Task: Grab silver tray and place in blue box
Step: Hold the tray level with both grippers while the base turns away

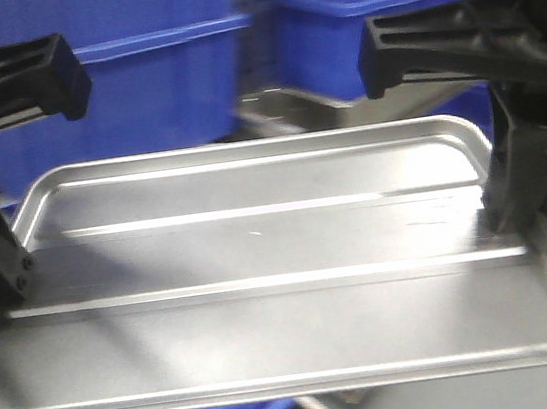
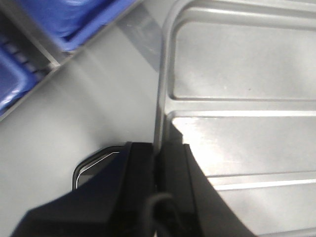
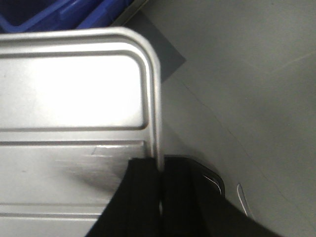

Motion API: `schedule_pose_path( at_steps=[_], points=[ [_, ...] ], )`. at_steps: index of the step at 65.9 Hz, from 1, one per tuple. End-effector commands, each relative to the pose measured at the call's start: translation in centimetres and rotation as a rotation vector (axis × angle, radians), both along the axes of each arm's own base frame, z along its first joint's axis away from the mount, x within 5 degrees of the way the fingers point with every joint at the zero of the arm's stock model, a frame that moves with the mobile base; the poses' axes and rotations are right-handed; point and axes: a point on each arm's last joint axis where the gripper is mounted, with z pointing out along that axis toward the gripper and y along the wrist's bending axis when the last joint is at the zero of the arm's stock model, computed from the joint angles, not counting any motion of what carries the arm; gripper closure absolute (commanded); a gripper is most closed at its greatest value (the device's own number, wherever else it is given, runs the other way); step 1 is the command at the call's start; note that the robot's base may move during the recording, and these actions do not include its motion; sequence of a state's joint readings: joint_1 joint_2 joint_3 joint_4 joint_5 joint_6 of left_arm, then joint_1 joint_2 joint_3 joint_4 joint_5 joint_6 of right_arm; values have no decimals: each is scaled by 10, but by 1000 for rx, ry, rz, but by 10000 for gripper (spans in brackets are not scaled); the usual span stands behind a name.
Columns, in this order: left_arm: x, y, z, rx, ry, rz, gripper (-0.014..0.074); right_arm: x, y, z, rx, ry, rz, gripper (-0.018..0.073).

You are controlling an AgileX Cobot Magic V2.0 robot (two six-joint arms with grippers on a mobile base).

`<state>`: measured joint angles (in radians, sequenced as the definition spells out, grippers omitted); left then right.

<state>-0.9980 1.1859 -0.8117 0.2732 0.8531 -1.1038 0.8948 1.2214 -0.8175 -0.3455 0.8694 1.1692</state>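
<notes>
Clamping opposite short rims, your left end effector (image 2: pixel 158 165) and right end effector (image 3: pixel 160 173) hold the silver tray (image 1: pixel 267 311) near the blue box (image 1: pixel 153 94).

Grey floor (image 3: pixel 256 74) spread out below, dull and smooth. A darker grey patch (image 3: pixel 167 55) lay on it, one squared corner showing, and a thin crooked line (image 3: pixel 222 129) ran across the floor just beside that. Far back in the front view sat a shiny metal object (image 1: pixel 292 111), too blurred to name.
</notes>
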Motion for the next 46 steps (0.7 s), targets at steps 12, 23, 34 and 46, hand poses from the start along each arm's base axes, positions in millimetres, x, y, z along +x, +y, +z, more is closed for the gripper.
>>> schedule_pose_path(
  at_steps=[12, 23, 34, 46],
  points=[
    [0, 3, 12, -4, -40, 2, 694, 2, -7, 14, -21, -55, -5, 505],
    [0, 3, 12, -4, -40, 2, 694, 2, -7, 14, -21, -55, -5, 505],
    [0, 3, 12, -4, -40, 2, 694, 2, -7, 14, -21, -55, -5, 505],
    [0, 3, 12, -4, -40, 2, 694, 2, -7, 14, -22, -55, -5, 505]
  ],
)
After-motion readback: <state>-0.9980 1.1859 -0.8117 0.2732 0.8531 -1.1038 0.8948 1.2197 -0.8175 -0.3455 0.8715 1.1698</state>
